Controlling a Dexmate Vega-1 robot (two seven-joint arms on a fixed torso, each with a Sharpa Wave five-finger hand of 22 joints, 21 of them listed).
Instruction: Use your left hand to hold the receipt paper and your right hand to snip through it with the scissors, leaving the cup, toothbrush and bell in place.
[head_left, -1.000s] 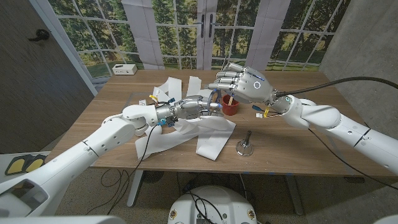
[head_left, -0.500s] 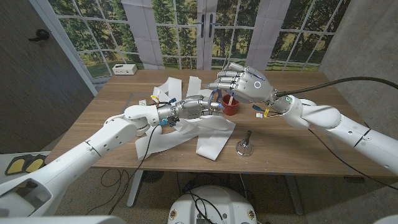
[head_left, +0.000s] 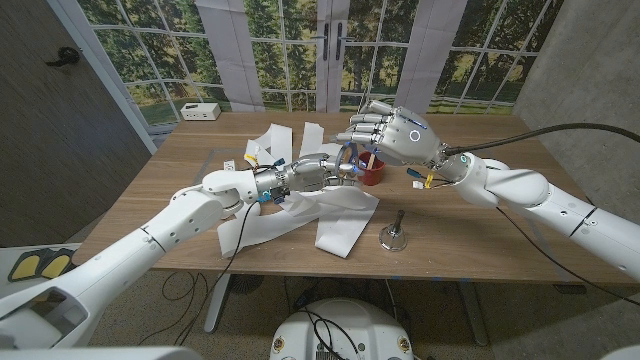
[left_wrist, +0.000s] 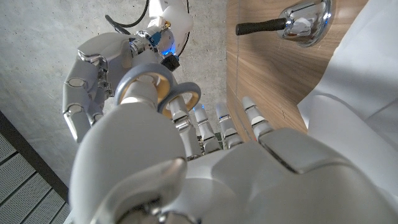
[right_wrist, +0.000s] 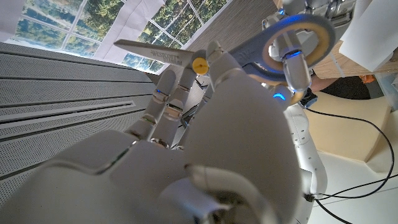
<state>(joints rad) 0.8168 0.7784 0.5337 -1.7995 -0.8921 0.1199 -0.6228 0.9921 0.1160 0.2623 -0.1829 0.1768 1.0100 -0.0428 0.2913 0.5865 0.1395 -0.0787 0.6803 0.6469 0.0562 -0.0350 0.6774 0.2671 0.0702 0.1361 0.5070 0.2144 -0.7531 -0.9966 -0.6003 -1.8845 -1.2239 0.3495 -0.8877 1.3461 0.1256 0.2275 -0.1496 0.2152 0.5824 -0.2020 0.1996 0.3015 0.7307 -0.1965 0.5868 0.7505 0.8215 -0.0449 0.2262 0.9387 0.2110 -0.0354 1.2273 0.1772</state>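
My left hand (head_left: 310, 175) reaches over the crumpled white receipt paper (head_left: 345, 225) and holds the blue-handled scissors (head_left: 348, 157) by the rings, a finger through one ring (left_wrist: 149, 78). The blades (right_wrist: 163, 53) point up and away. My right hand (head_left: 400, 132) hovers above the red cup (head_left: 372, 176), back towards the camera. Its fingers are apart and bent beside the scissors' yellow pivot (right_wrist: 199, 64); I cannot tell whether they touch it. A toothbrush (head_left: 367, 160) stands in the cup. The chrome bell (head_left: 393, 236) sits near the table's front edge, right of the paper.
A small white box (head_left: 200, 111) lies at the table's back left corner. More paper strips (head_left: 275, 138) curl up behind my left hand. Bare wood (head_left: 480, 230) stretches under my right arm.
My left arm has edged slightly forward and right, with the scissors still beside the right hand's fingers. The right hand has stayed where it was.
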